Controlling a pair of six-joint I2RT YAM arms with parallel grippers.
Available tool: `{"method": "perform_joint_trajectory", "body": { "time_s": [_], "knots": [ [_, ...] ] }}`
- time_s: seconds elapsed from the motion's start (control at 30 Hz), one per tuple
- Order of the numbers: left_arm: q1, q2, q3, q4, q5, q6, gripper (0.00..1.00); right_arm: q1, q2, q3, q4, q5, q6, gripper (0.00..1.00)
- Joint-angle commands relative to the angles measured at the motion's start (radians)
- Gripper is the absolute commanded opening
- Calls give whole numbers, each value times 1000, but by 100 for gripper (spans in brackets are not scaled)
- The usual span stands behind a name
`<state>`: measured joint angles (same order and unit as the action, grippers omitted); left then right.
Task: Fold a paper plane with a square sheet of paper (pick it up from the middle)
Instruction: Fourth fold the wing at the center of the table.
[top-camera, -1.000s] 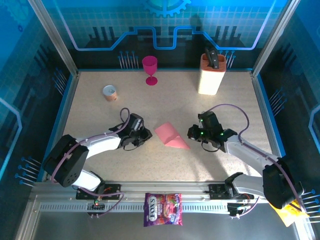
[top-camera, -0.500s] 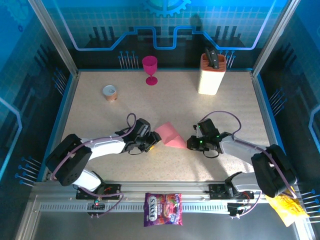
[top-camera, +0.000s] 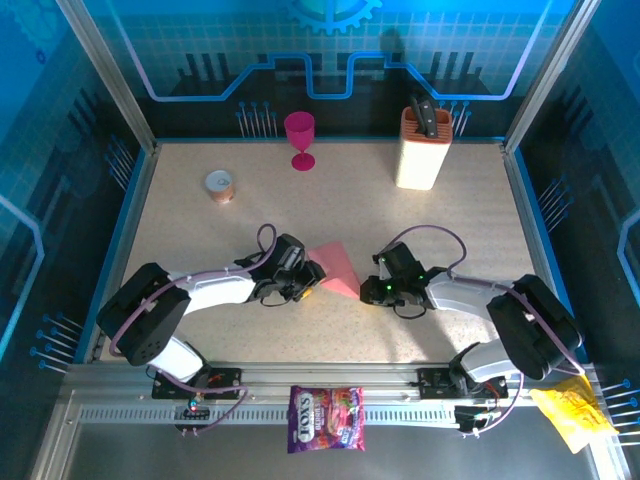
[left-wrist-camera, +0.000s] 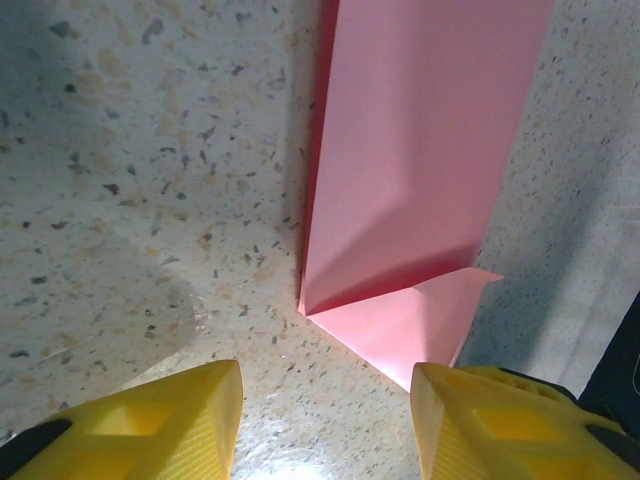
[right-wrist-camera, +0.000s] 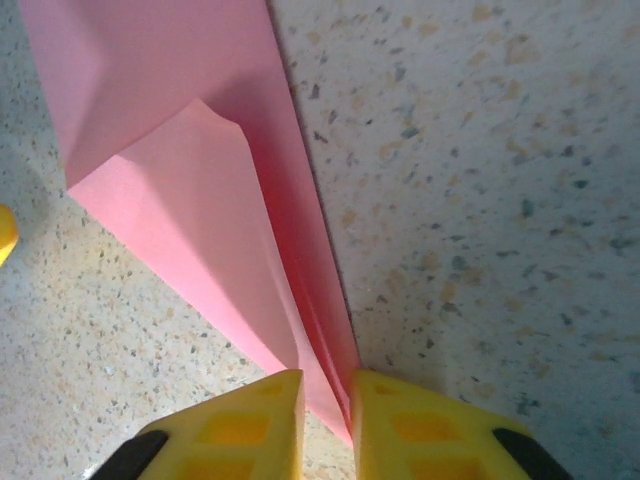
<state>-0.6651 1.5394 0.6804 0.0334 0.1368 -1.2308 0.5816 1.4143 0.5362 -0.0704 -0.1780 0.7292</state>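
The square sheet of paper, folded to a point, is lying at the middle of the table. Its tip is being straddled by the right gripper, barely parted; a pinch cannot be told. Its opposite corner is being framed by the left gripper, half open.

The salmon-pink folded paper sheet is showing a plain matte face, reddening along its crease. The beige stone-look tabletop is showing brown and grey flecks. The stemmed plastic goblet is glowing magenta.
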Motion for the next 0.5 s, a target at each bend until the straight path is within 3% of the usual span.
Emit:
{"method": "perform_joint_trajectory", "body": {
  "time_s": [0.0,0.47],
  "knots": [
    [0,18,23,-33,-9,11,49,6,-56,36,-61,60,-9,22],
    [11,75,83,-40,6,20,47,7,56,125,-29,-7,-39,0]
  ]
}}
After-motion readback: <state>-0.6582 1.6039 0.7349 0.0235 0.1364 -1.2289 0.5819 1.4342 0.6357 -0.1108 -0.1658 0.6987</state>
